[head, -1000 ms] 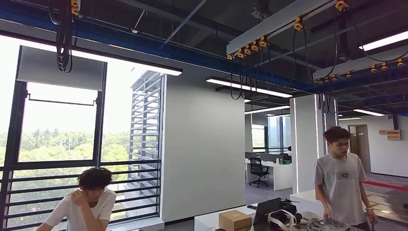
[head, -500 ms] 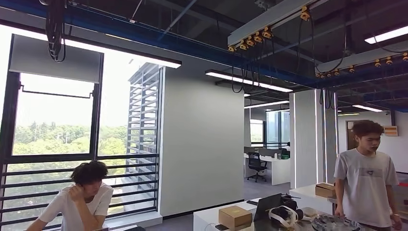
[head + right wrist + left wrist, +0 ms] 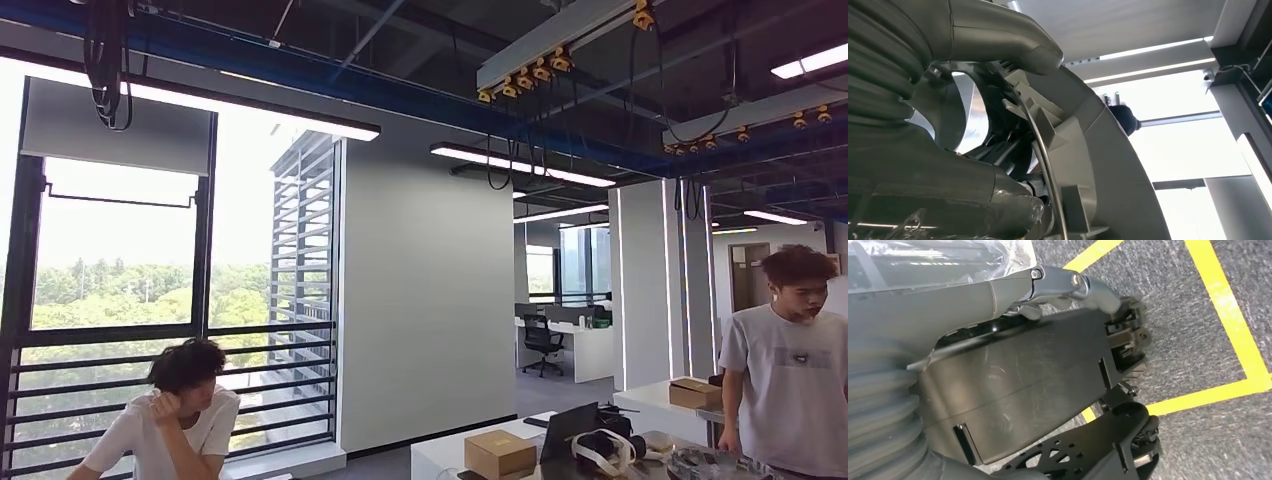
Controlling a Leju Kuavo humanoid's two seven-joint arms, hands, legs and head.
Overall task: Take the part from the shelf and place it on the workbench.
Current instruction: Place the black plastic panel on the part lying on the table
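Observation:
In the right wrist view my right hand holds a curved light-grey plastic part with moulded ribs. The thick grey thumb lies over one side of it and the dark fingers lie behind it. The part is raised against bright windows and the ceiling. In the left wrist view my left hand hangs low over a grey carpet floor. Its grey thumb sticks out, and the tips of other fingers show beside it. Crinkled clear plastic wraps the wrist.
The head view looks high across an office. One person sits at the lower left by the windows. Another person stands at the right behind a white table with a cardboard box, a laptop and a headset. Yellow tape lines cross the floor in the left wrist view.
The whole head picture has shifted right, so the camera has turned. The standing person now appears further right, near the picture's edge. The seated person stays hunched in place.

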